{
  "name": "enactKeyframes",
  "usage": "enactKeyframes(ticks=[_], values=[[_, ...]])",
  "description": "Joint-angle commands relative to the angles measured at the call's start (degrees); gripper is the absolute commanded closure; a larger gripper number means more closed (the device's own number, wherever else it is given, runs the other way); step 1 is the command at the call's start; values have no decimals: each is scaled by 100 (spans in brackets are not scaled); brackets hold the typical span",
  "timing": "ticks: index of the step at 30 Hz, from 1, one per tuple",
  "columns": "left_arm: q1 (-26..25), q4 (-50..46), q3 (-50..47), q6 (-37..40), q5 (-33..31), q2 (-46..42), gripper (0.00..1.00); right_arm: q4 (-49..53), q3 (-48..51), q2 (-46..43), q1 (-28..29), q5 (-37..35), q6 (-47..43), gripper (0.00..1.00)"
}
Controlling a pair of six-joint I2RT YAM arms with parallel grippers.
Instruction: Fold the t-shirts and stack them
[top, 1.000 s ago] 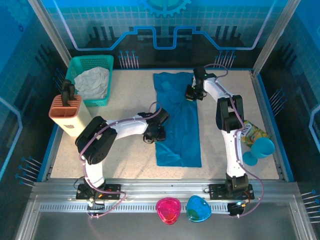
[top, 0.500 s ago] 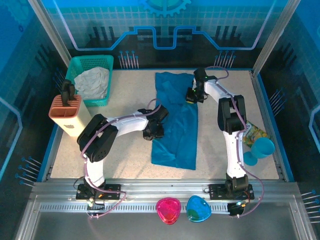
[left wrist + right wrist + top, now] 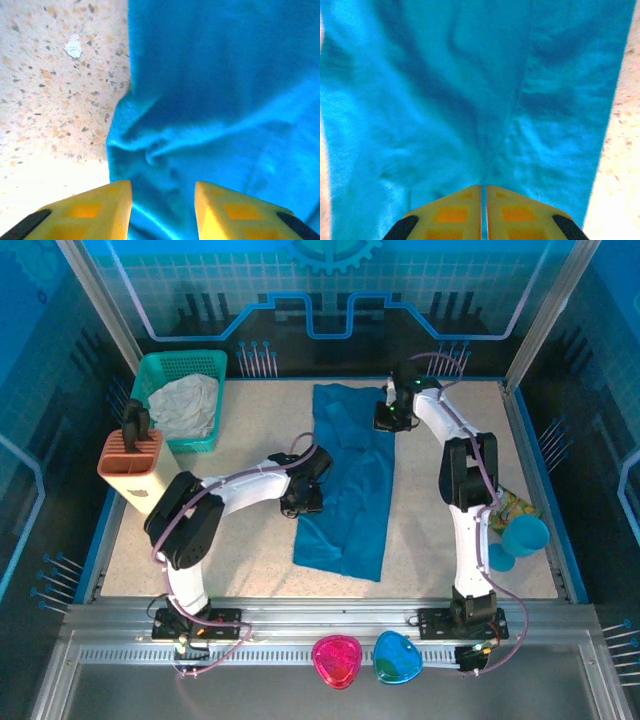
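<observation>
- Mid-table, the teal-blue t-shirt (image 3: pixel 350 480) lies folded into a long strip running far to near. Its near end slants leftward and is rumpled.
- Left claw (image 3: pixel 303 502): at the strip's left edge, about halfway along. Its yellow fingers (image 3: pixel 100 207) are partly open above a bunched fold of the fabric, with nothing held between them.
- Right claw (image 3: pixel 390 418): at the strip's far right corner, fingers pressed almost together, raised above the fabric and holding nothing.
- Table (image 3: pixel 250 550): speckled surface, bare on both sides of the strip.
- Far left corner: green basket (image 3: pixel 186 358) holding a pale crumpled cloth (image 3: pixel 188 405).
- Just near of the basket: an orange slotted holder (image 3: pixel 130 462).
- Right edge: a teal cup (image 3: pixel 520 538), well apart from the strip.
</observation>
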State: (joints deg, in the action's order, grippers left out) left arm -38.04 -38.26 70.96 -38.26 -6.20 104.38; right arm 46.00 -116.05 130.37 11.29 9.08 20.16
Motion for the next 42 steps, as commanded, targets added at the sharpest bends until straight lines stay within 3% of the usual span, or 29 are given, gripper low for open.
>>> enactKeyframes(ticks=[1,4,7,8,10,12,14,16,18,21,26,30,34,42], values=[[-134,-365,399,336,-212,-699,54,-342,631,-1635,108,368,-890,84],[-198,-245,526,893,-558,-1308,45,-873,1830,-3167,348,267,-1721,76],[-191,318,509,1926,-982,-2075,37,-1207,2992,-4725,813,-181,-2611,64],[-190,699,418,2455,-1004,-2353,29,-1326,3400,-5252,946,-268,-2843,60],[-181,1578,123,3443,-779,-2887,1,-1550,4212,-6195,1072,40,-3404,55],[-186,2367,-190,4406,-416,-3345,1,-1731,5146,-7218,1238,328,-4122,35],[-176,2844,-457,5238,-177,-3595,1,-1663,5865,-8159,1453,403,-4836,25],[-185,2872,-744,6438,486,-3802,1,-1320,6311,-8787,1680,340,-5313,22],[-184,2272,-1032,7651,1239,-4035,1,-685,6531,-9258,1797,561,-5926,24],[-221,1560,-1650,8944,1787,-4452,3,11,6795,-9457,2009,590,-6175,28],[-383,495,-2216,9537,2002,-4819,21,343,7248,-9048,2772,36,-6125,30],[-1011,-50,-2439,9680,1422,-4628,22,415,7366,-8136,3571,-427,-6062,30],[-1300,-538,-2500,9888,1513,-4228,24,147,7464,-7297,3958,-495,-5952,29],[-1346,12,-2855,10285,1603,-3565,25,-333,7742,-6564,4091,-465,-5769,29]])
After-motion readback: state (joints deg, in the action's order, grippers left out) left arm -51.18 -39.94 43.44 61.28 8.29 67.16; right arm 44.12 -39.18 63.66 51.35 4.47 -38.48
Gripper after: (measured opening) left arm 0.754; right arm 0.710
